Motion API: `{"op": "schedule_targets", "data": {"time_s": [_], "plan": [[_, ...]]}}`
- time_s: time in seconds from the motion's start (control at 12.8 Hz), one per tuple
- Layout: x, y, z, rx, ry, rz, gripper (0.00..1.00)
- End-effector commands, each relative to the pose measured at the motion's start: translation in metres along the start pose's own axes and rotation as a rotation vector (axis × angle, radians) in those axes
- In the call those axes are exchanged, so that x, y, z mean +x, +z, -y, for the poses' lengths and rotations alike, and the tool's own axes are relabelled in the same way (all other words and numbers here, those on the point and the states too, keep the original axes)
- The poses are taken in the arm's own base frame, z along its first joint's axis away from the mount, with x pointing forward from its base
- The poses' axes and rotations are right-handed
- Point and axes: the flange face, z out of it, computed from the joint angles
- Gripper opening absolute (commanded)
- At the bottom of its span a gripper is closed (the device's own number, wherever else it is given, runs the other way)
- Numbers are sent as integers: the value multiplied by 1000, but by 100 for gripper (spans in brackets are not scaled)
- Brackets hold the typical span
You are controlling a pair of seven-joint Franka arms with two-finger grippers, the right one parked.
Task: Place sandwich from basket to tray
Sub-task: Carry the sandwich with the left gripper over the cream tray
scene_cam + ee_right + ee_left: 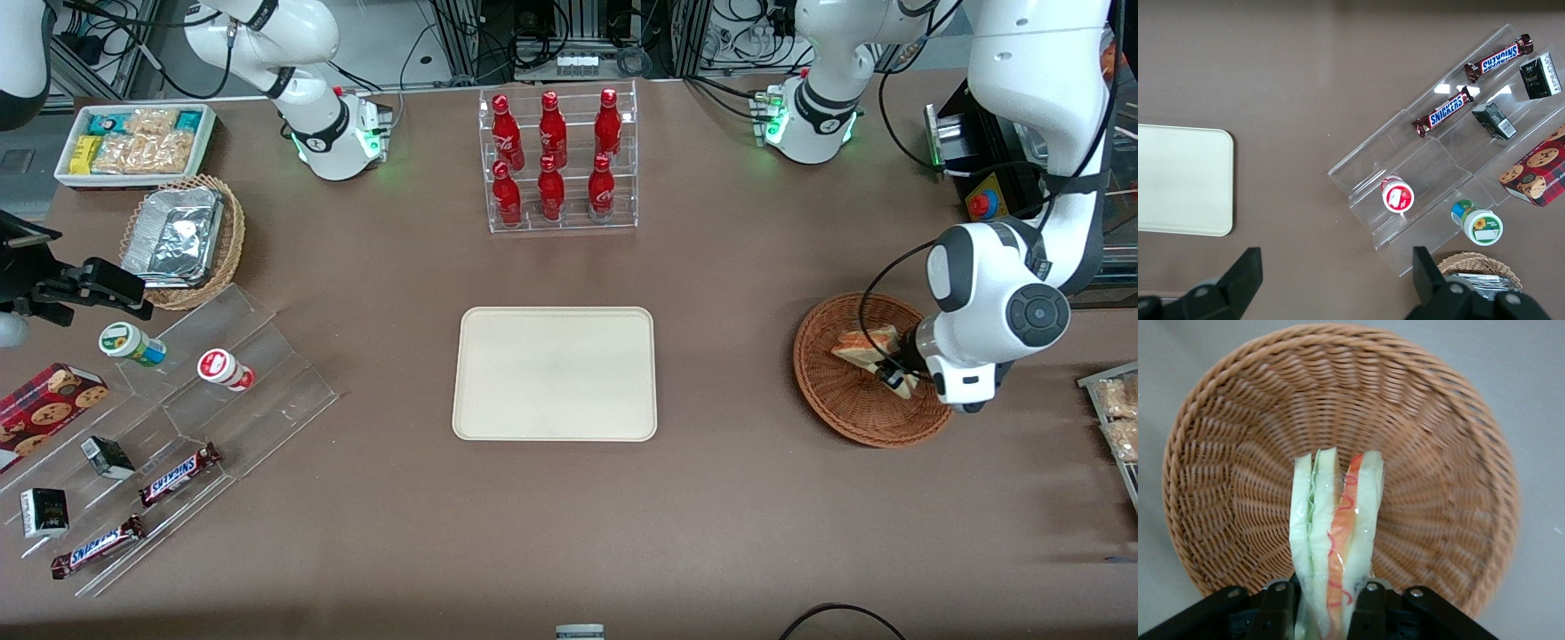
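The sandwich (869, 348) is a pale wedge with red and green filling, over the reddish-brown wicker basket (836, 400) toward the working arm's end of the table. In the left wrist view the sandwich (1338, 540) stands between the black fingers (1279, 607), with the basket (1438, 440) beneath it. The left gripper (896, 373) is shut on the sandwich, just above the basket's bowl. The cream-beige tray (556, 373) lies flat at the table's middle; it also shows in the right wrist view (1181, 180).
A clear rack of red bottles (558, 160) stands farther from the front camera than the tray. Toward the parked arm's end are a tan basket with foil containers (182, 240), a white snack bin (133, 142) and a clear stepped stand with candy bars (178, 474).
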Motion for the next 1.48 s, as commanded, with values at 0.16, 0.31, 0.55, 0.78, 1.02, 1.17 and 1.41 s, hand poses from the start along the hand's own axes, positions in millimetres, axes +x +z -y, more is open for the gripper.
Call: {"op": "schedule_targets", "data": {"time_s": [0.16, 0.31, 0.55, 0.78, 1.02, 1.17, 1.41], "plan": [[-55, -28, -60, 4, 263, -34, 25], [-98, -38, -94, -8, 345, -55, 23], [-155, -40, -130, -17, 457, -72, 22], [-211, -20, -172, 4, 622, -75, 23], [-277, -10, -216, -26, 755, -59, 23], [-311, -8, -248, -71, 794, -44, 23], [-357, 12, -270, -108, 816, -23, 23]]}}
